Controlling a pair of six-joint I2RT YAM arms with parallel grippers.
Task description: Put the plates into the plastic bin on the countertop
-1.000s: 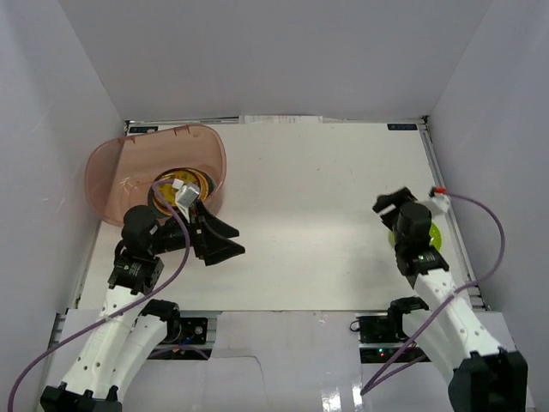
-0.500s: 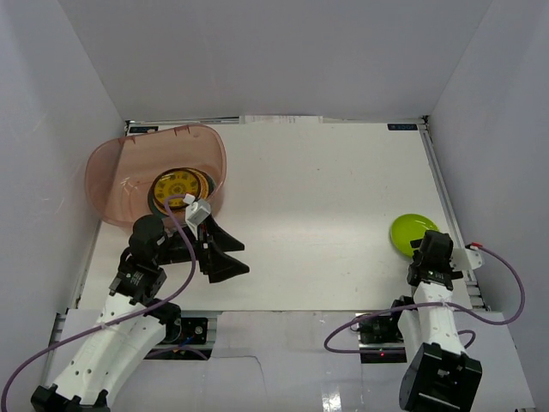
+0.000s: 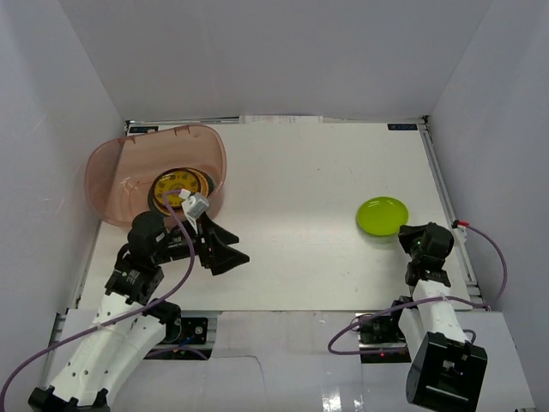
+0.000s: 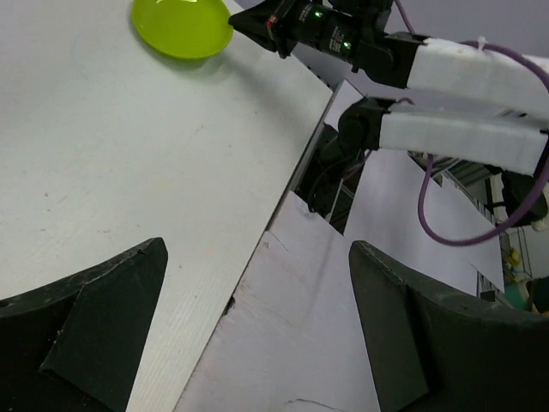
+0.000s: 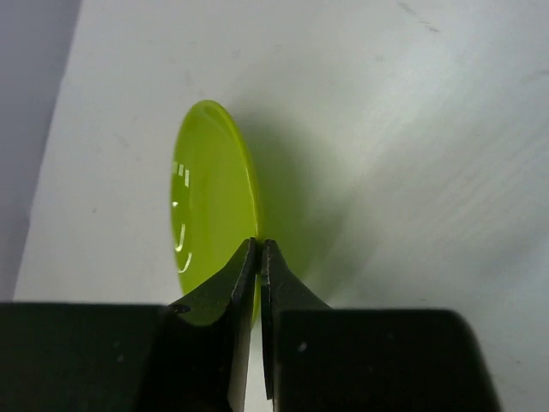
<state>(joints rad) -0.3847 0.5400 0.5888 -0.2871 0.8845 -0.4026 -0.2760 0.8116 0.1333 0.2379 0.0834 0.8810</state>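
Note:
A lime green plate (image 3: 383,215) is on the right of the white countertop (image 3: 309,189). My right gripper (image 3: 410,236) is shut on its near rim. In the right wrist view the fingertips (image 5: 258,249) pinch the edge of the lime plate (image 5: 210,215), which is seen at a slant. The translucent pinkish plastic bin (image 3: 116,167) sits at the far left with a gold-patterned plate (image 3: 176,187) on top of a stack inside. My left gripper (image 3: 225,249) hangs open and empty just right of the bin. In the left wrist view, between the open fingers (image 4: 257,326), the lime plate (image 4: 182,26) lies far off.
White walls enclose the countertop on three sides. Thin metal rails (image 3: 442,206) run along its edges. The right arm (image 4: 446,77) and its purple cable (image 3: 485,257) lie near the right front corner.
My right gripper has closed on the lime plate's rim. The plate has shifted left and farther from the front edge. The left gripper has barely moved and stays open.

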